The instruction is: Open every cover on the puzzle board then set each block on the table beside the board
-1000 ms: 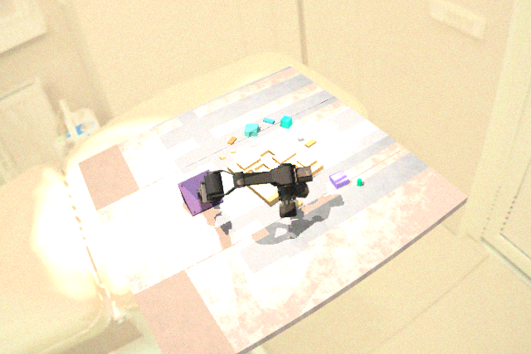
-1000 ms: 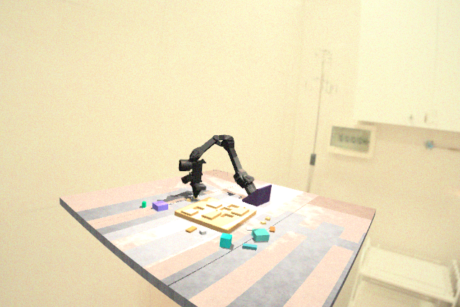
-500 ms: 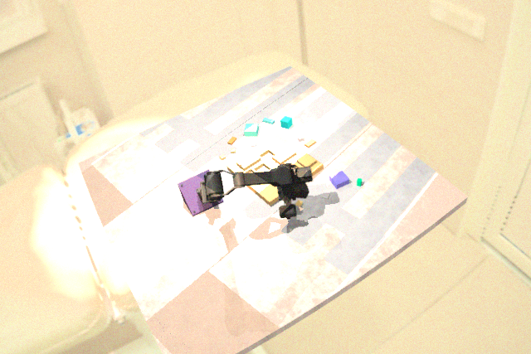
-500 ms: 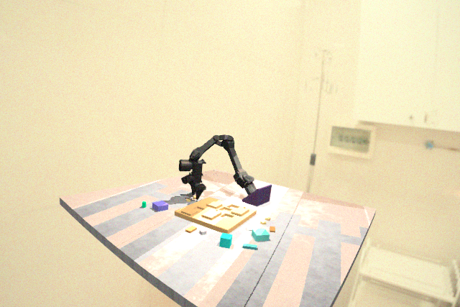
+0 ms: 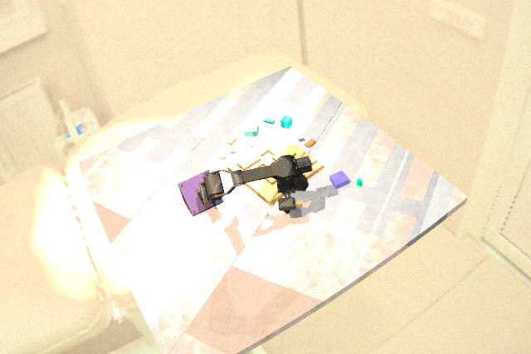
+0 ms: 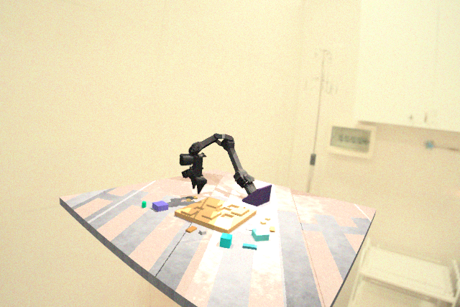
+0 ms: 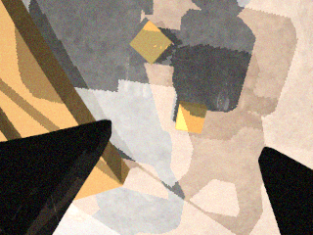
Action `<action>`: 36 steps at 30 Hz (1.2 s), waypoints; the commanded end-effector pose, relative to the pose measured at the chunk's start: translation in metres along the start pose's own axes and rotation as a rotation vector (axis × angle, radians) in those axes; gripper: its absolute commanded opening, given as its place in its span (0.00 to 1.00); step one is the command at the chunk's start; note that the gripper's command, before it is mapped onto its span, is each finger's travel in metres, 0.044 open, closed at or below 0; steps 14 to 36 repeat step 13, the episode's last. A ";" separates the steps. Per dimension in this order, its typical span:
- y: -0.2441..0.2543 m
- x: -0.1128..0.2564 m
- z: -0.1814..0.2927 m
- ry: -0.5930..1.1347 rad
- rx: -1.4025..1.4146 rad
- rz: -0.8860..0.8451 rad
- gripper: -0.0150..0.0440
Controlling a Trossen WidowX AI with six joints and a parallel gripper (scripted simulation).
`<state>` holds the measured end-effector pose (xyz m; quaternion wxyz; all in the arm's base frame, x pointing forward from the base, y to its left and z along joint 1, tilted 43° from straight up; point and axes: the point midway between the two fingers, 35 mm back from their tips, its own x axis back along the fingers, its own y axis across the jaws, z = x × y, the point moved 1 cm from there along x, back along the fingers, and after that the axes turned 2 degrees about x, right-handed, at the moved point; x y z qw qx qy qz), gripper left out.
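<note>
The yellow-orange puzzle board (image 5: 268, 194) (image 6: 200, 221) (image 7: 44, 113) lies on the table, partly hidden by the arm in the top view. Raised covers and recesses show on its top; which covers are open is too small to tell. My gripper (image 6: 195, 190) (image 7: 186, 140) is wide open and empty, above the table just off the board's edge. One small yellow block (image 7: 192, 117) is below and between the open fingers, touching neither. Another yellow block (image 7: 151, 43) lies further off on the table. Both are clear of the board. Small yellow pieces (image 5: 231, 141) (image 6: 272, 228) lie beyond another side.
Around the board lie a purple block (image 5: 338, 179) (image 6: 159, 205), a green piece (image 5: 359, 181) (image 6: 144, 204), an orange piece (image 5: 309, 143) (image 6: 190, 229), a teal cube (image 5: 285, 122) (image 6: 226, 240) and a teal angled piece (image 5: 251, 132) (image 6: 260, 236). The arm stands by a purple plate (image 5: 188, 196) (image 6: 261, 195).
</note>
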<state>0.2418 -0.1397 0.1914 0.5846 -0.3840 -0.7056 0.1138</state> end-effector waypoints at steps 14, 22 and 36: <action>-0.007 0.036 0.001 0.007 -0.065 -0.013 1.00; -0.007 0.036 0.001 0.007 -0.065 -0.013 1.00; -0.007 0.036 0.001 0.007 -0.065 -0.013 1.00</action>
